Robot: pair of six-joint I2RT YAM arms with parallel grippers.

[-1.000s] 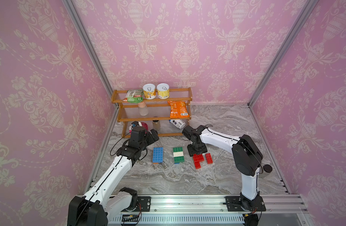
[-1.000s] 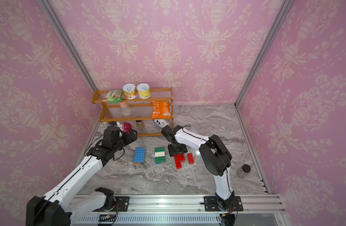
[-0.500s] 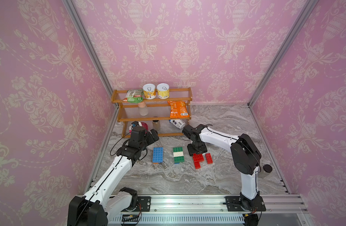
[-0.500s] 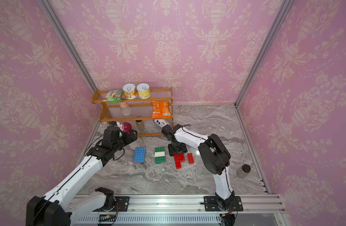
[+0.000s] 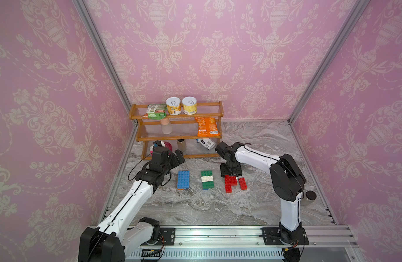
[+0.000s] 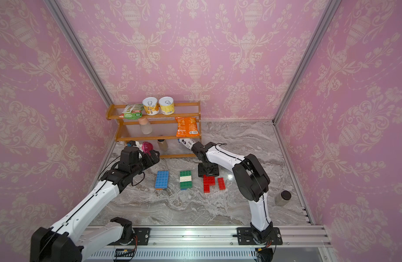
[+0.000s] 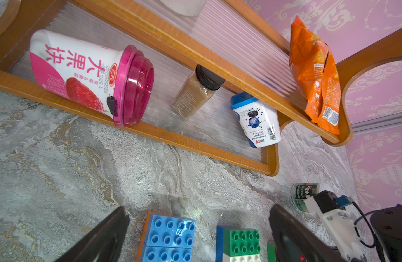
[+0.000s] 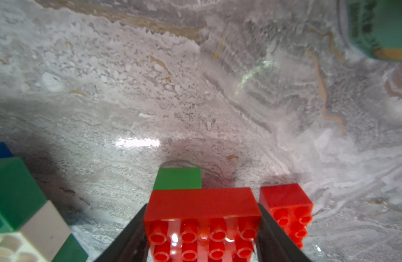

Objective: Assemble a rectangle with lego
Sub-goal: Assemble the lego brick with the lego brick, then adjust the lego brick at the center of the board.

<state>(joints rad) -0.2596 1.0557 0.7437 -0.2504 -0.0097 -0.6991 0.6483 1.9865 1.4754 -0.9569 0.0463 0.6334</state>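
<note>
The right gripper (image 5: 231,175) covers the 12 o'clock end of the red lego block (image 5: 230,183). A green brick (image 8: 177,181) is partly hidden by it. A blurry green thing (image 8: 381,27) is cut off.

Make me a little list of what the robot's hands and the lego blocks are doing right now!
left hand: open, holding nothing, near the shelf
right hand: closed on the sides of the red block
blue block: flat on the table, not held
green and white block: flat, between blue and red
small red brick: beside the red block, not held
rectangle: not made yet, groups lie apart
</note>
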